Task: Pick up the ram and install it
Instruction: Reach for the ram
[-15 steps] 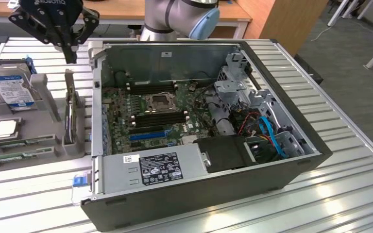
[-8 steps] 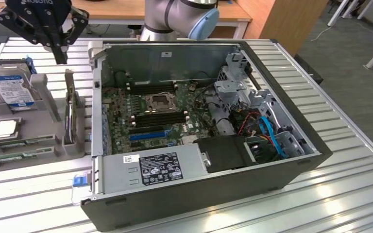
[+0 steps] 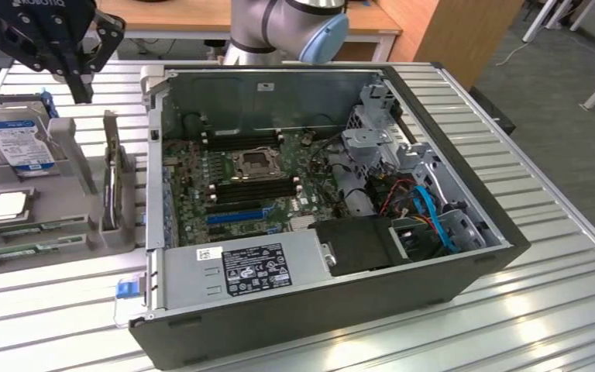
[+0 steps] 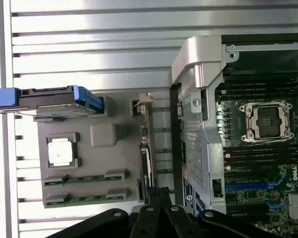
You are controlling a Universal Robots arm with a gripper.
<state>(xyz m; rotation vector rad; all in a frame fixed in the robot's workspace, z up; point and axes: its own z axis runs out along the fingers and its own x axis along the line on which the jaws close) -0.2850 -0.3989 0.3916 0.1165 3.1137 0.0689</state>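
The tool [image 3: 78,91], closed on nothing, hangs above the gray holder [image 3: 83,230], near the upright card [image 3: 115,180] standing in it. The ram [image 3: 29,229] lies flat in the holder, with a second stick [image 3: 24,249] just beside it. A processor chip [image 3: 6,205] and a hard drive [image 3: 13,139] share the holder. The open computer case [image 3: 380,298] stands just beside it on the surface [image 3: 545,302].

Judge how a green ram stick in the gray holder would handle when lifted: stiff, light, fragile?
The ram stick is a thin, narrow board: probably stiff and light. It sits between end blocks in the gray holder, so it may resist lifting at first. Its slim edges offer little grip, so it could tilt if grasped off-centre.
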